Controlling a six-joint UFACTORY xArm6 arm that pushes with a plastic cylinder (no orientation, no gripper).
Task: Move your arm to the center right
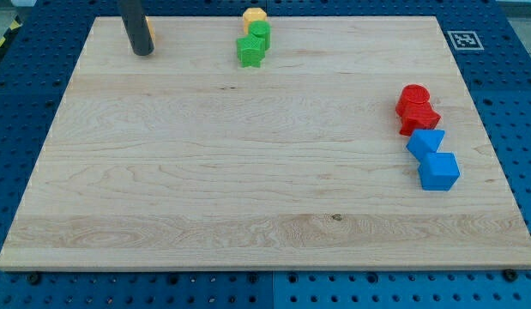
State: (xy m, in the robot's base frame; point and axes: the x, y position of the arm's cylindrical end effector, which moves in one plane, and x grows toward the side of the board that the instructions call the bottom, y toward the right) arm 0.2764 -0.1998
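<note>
Tip [143,51] far left of red blocks [417,109]

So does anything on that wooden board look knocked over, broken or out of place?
Nothing stands out. The green blocks and yellow block cluster at the view's top, red and blue at the right; my tip stands top left.

1. Two red blocks [413,97] [419,117], at 3 o'clock.
2. Two blue blocks [425,142] [439,170], at 3 o'clock.
3. Two green blocks [260,33] [250,51], at 12 o'clock.
4. One yellow block [255,15], at 12 o'clock.
5. One yellow sliver [151,35] at 11 o'clock, shape hidden.
6. One rod [135,21], with my tip [142,53].
7. One tabletop [205,189].
8. One printed marker [462,39], at 1 o'clock.
</note>
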